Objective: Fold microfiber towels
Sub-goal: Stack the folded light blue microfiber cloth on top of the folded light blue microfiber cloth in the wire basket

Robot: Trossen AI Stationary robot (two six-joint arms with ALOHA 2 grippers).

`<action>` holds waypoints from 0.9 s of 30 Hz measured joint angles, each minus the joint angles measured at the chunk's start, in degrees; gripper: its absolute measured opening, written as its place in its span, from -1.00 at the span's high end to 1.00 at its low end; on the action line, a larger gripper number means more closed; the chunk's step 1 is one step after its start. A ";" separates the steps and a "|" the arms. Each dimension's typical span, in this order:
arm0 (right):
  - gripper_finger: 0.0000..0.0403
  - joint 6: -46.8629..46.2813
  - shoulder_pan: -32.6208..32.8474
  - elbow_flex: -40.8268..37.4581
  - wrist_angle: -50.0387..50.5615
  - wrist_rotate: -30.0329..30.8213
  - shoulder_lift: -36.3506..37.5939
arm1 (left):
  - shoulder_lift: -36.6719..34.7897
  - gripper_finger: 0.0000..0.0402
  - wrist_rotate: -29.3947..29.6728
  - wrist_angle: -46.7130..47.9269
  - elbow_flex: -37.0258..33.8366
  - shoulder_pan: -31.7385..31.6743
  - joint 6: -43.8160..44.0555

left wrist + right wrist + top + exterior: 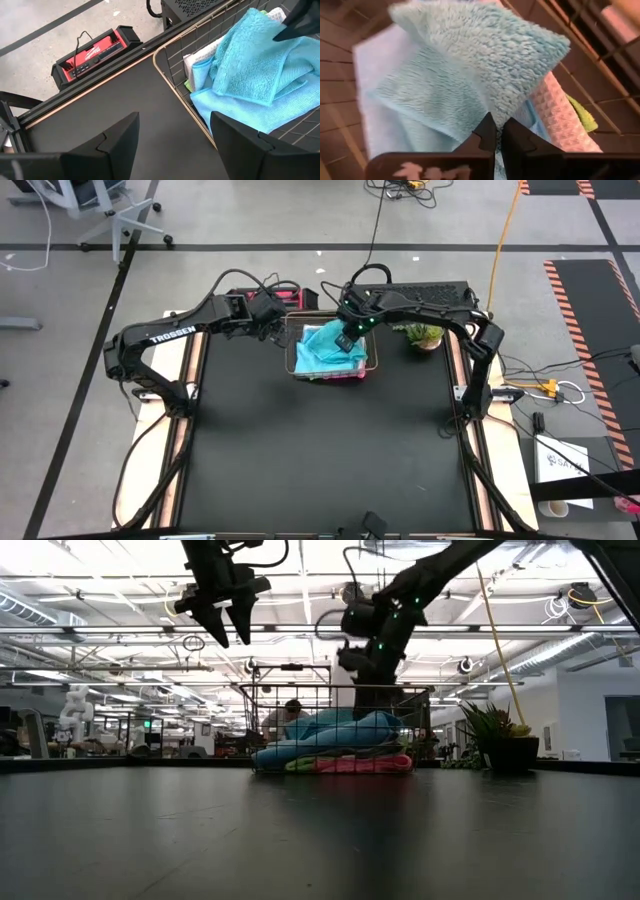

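Spanning most of the high view, the black surface (320, 450) is bare up front, prob. kept free as the folding area. Wire basket (297, 363) sits near the far edge, about centre, w/ all the towels piled inside, so the job looks barely started: nothing laid flat yet.

Right arm reaches in from the far right corner and dips into the basket from above. Right pincer (495, 134) is clamped tight on the turquoise towel (485, 55) at the top of the pile, nipping a fold of the fluffy cloth between its tips. Pinching a top layer makes sense: it's the only one free to lift w/o dragging the rest.

Left arm hangs over the far left part of the surface, just beside the basket's left wall. Left pincer (172, 137) is spread wide and holds nothing, prob. waiting to catch a second corner once the cloth is out.

Under the turquoise ones: pink towel (567, 117) low on one side, lime green towel (582, 115) poking out at the edge, light grey towel (200, 55) peeking along the back.

Potted plant (423, 335) sits at the far edge, right of the basket, clear of the work.
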State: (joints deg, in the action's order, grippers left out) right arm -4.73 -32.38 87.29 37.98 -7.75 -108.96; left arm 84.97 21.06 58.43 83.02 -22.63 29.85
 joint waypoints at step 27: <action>1.00 3.51 4.01 0.02 2.02 -6.98 14.16 | 0.02 -0.22 0.00 0.00 0.00 0.00 0.33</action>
State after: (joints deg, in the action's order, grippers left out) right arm -1.22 -28.37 87.31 39.99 -14.73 -94.80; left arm 84.99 21.06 58.43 83.02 -22.63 30.17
